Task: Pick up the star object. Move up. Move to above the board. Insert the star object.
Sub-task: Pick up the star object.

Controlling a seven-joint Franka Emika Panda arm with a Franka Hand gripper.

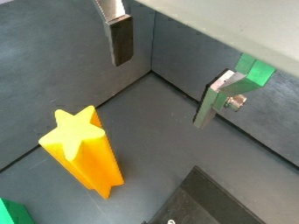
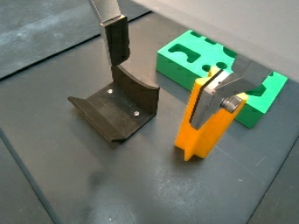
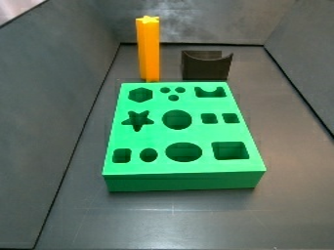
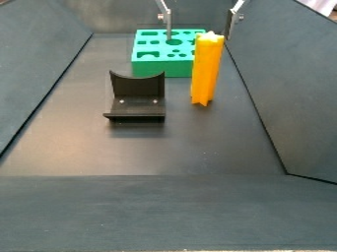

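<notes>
The claw (image 2: 163,74) hung open above the tall orange plastic star prism (image 4: 207,68), which stood upright on the dark floor beside the thick green holed board (image 3: 178,133) and the dark fixture (image 4: 134,96). Descending squarely would probably seat both pads; room looked ample except near the fixture.

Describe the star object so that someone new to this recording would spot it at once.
Start at the green board on the dark floor. Just past its far edge, beside the dark fixture, stands the star object: a tall orange upright prism with a star-shaped top. The open hand hangs above it.
</notes>
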